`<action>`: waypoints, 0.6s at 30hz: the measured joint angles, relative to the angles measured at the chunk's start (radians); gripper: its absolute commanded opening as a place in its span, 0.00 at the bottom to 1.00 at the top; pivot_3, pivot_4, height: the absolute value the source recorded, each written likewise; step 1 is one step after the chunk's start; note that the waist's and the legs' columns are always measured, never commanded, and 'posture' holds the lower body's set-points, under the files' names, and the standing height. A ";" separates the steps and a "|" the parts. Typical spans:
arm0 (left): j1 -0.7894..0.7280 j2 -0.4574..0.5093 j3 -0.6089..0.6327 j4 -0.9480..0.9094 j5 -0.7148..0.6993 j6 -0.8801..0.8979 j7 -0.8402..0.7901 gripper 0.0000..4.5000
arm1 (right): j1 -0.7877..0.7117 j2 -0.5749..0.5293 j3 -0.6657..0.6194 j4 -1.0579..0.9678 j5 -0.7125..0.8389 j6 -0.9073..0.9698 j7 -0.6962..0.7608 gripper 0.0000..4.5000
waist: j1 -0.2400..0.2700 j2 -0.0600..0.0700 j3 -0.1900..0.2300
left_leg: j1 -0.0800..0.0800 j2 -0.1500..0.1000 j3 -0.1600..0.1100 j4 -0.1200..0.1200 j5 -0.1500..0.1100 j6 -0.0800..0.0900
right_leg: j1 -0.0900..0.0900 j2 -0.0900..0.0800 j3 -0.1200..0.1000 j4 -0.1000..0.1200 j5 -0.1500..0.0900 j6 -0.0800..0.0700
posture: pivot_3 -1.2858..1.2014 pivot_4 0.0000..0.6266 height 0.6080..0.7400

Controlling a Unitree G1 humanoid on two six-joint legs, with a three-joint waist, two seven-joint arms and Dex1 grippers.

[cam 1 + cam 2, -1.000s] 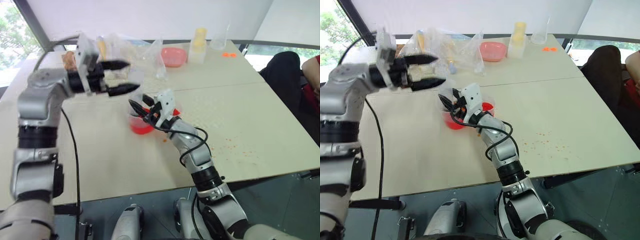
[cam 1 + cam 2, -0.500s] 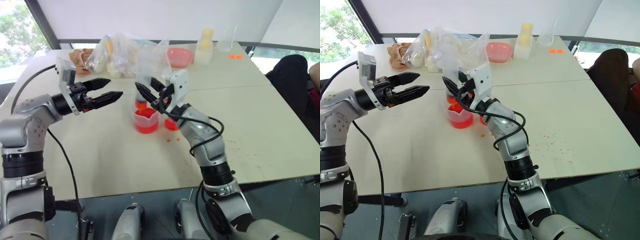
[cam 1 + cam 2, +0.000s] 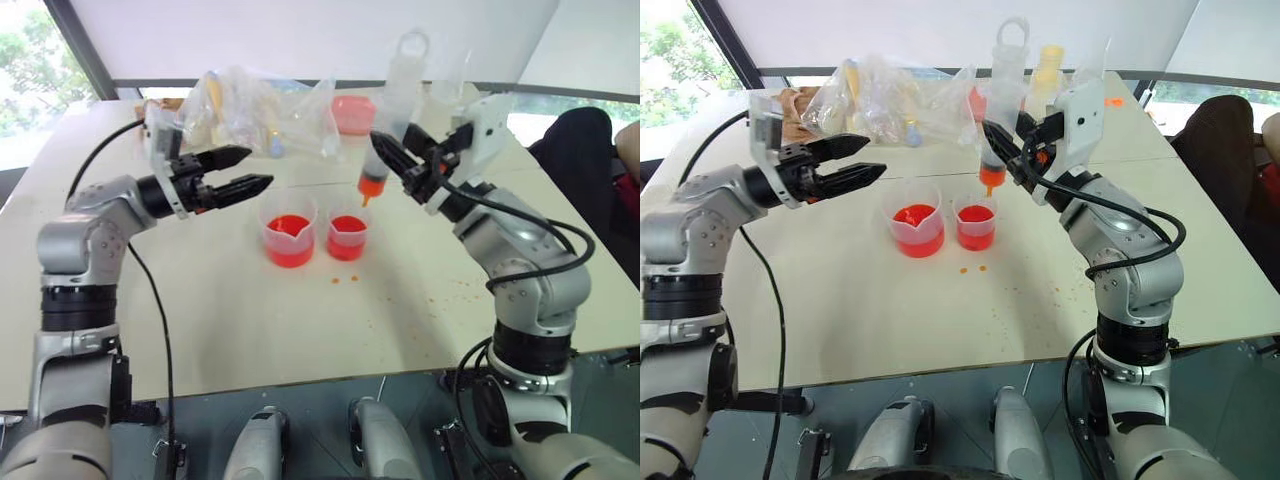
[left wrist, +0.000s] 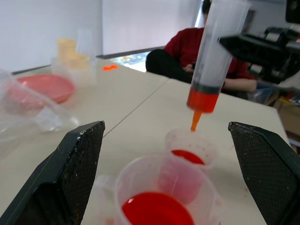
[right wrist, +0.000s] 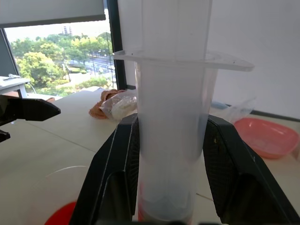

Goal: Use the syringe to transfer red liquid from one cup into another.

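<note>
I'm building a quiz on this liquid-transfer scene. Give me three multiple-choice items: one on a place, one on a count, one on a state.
1. Where is the syringe tip?
A. above the narrower cup
B. lying on the table
C. inside the pink bowl

2. How many cups hold red liquid?
A. none
B. one
C. two

3. The left gripper is:
A. shut on the spouted beaker
B. open, holding nothing
C. shut on the syringe

Key: 1 A, the tip hangs over it; 2 C, both show red; 3 B, its fingers stand apart.
</note>
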 measured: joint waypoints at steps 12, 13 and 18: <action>-0.419 -0.297 -0.090 0.326 0.116 -0.334 -0.014 0.98 | 0.072 0.038 0.074 -0.018 -0.004 -0.008 -0.066 0.31 | 0.025 0.000 0.000 | -0.002 -0.001 0.001 0.002 0.000 0.000 | 0.000 -0.001 0.000 -0.002 0.000 0.000 | 0.52 0.24 1.00; -0.445 -0.312 -0.089 0.352 0.122 -0.360 -0.012 0.98 | 0.075 0.041 0.083 -0.018 -0.011 -0.014 -0.069 0.31 | 0.024 0.000 0.000 | -0.002 -0.001 0.001 0.002 0.000 0.000 | 0.000 0.000 0.000 -0.002 0.000 0.000 | 0.52 0.24 1.00; -0.482 -0.331 -0.089 0.433 0.152 -0.445 -0.016 0.98 | 0.092 0.048 0.111 -0.018 -0.031 -0.038 -0.080 0.31 | 0.022 0.000 0.000 | -0.001 -0.001 0.001 0.002 0.000 0.001 | 0.000 0.000 0.000 -0.002 0.000 0.000 | 0.52 0.24 1.00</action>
